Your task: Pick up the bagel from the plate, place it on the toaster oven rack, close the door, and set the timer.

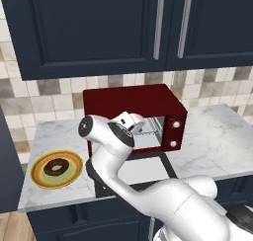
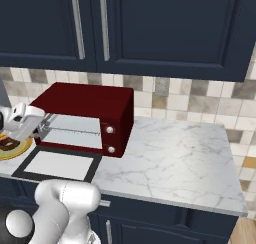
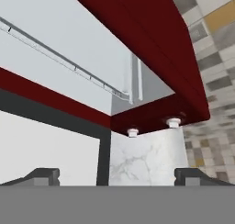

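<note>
The bagel (image 1: 55,167), a dark brown ring, lies on the yellow-rimmed plate (image 1: 37,178) at the counter's left end; the right base view shows a sliver of the bagel (image 2: 7,144) on the plate (image 2: 15,152). The dark red toaster oven (image 1: 128,99) stands with its door (image 1: 168,167) folded down flat on the counter. My gripper (image 1: 142,128) hovers just in front of the oven's mouth, to the right of the plate. In the hand view the gripper (image 3: 117,177) is open, nothing between its fingertips (image 3: 43,176). The wire rack (image 3: 59,58) spans the pale cavity.
Two white knobs (image 3: 133,132) sit on the oven's right panel. Dark blue wall cabinets (image 1: 99,27) hang over the oven. Marble counter (image 2: 170,153) stretches to the right of the oven. The counter's front edge runs just below the lowered door (image 2: 57,164).
</note>
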